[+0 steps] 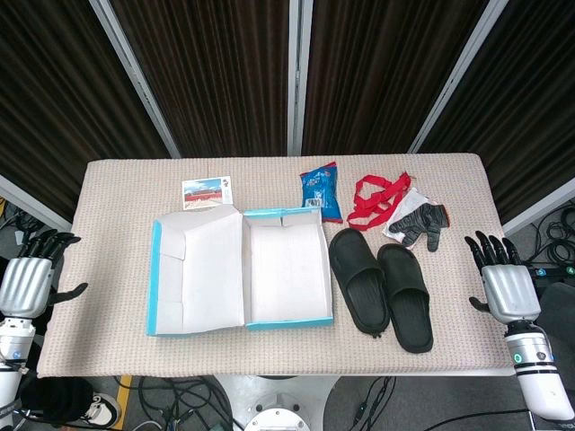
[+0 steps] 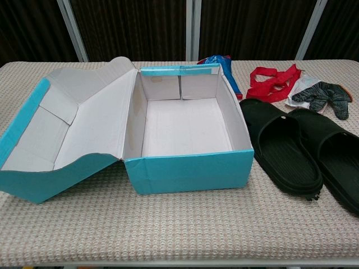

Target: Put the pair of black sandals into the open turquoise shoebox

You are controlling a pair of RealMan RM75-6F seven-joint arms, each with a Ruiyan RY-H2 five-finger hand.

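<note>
Black sandals (image 1: 381, 289) lie beside the open shoebox (image 1: 286, 316) — both hands empty.

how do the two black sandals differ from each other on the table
The left sandal lies next to the turquoise shoebox; the right sandal lies farther from it. The left sandal sits farther back on the table; the right sandal reaches nearer the front edge. Both are black slides, upright, side by side, untouched.

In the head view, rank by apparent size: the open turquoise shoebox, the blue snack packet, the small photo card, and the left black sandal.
1. Open turquoise cardboard shoebox, largest by far.
2. Left black rubber sandal.
3. Blue plastic snack packet.
4. Small photo card.
</note>
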